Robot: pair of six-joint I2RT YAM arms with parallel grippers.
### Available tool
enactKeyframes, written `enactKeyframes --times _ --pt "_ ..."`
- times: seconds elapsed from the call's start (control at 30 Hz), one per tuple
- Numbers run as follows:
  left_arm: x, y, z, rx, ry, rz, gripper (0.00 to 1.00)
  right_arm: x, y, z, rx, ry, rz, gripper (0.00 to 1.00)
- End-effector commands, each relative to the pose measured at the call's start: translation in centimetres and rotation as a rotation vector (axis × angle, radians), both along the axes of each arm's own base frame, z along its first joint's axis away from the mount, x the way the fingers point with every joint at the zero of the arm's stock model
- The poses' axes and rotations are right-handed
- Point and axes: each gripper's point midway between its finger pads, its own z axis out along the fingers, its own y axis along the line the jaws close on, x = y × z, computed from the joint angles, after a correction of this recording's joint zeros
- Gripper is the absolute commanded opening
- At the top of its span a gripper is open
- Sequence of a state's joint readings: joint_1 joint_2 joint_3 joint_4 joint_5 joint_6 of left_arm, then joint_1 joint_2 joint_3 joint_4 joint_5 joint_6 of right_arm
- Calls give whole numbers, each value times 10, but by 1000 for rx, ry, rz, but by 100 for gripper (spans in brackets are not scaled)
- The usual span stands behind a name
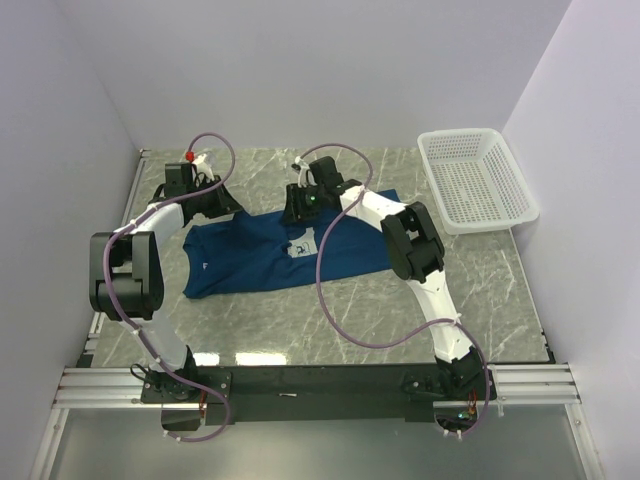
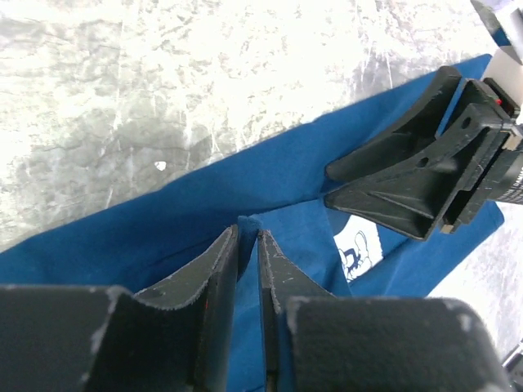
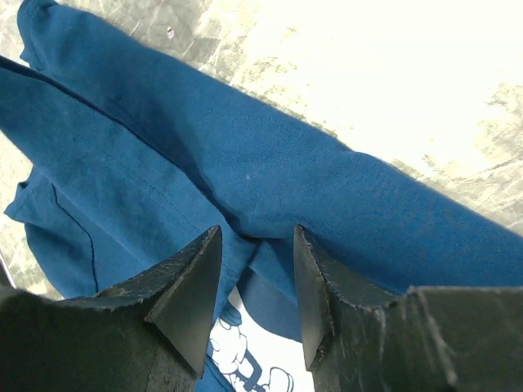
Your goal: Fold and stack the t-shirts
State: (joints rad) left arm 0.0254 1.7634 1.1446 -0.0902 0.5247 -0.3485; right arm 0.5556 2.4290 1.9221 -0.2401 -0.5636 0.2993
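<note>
A blue t-shirt with a white printed patch lies spread and rumpled on the marble table. My left gripper is at the shirt's far left edge. In the left wrist view the left gripper is shut on a pinched fold of the shirt. My right gripper is at the shirt's far edge near the patch. In the right wrist view the right gripper is open, its jaws standing either side of a crease in the shirt, just above the patch. The right gripper also shows in the left wrist view.
A white plastic basket stands at the far right of the table. Bare marble lies between the shirt and the arm bases. Walls close in the table on the left, back and right.
</note>
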Motion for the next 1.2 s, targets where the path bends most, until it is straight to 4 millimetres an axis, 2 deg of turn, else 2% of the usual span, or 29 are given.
enactKeyframes --times 0.0,0.43,0.63,0.87,1.03,1.07,1.13,1.17 --pt "6 4 6 38 -50 1 22 9 9 40 55 -65 -3 48" --pt "5 2 10 27 -60 -6 21 -7 21 27 56 -19 35 47" --pt "4 6 14 45 -69 14 21 -13 23 27 61 -9 46 40" --pt "-4 10 34 60 -115 30 21 -13 25 36 77 -16 48 29" --pt "-15 14 47 72 -141 48 21 -12 24 48 91 -41 51 17" --pt "-18 15 58 72 -167 53 21 -9 22 50 92 -50 46 14" --pt "-24 17 62 72 -174 66 21 -5 21 58 97 -71 39 12" --pt "-28 18 73 72 -199 68 21 -3 19 60 99 -77 35 10"
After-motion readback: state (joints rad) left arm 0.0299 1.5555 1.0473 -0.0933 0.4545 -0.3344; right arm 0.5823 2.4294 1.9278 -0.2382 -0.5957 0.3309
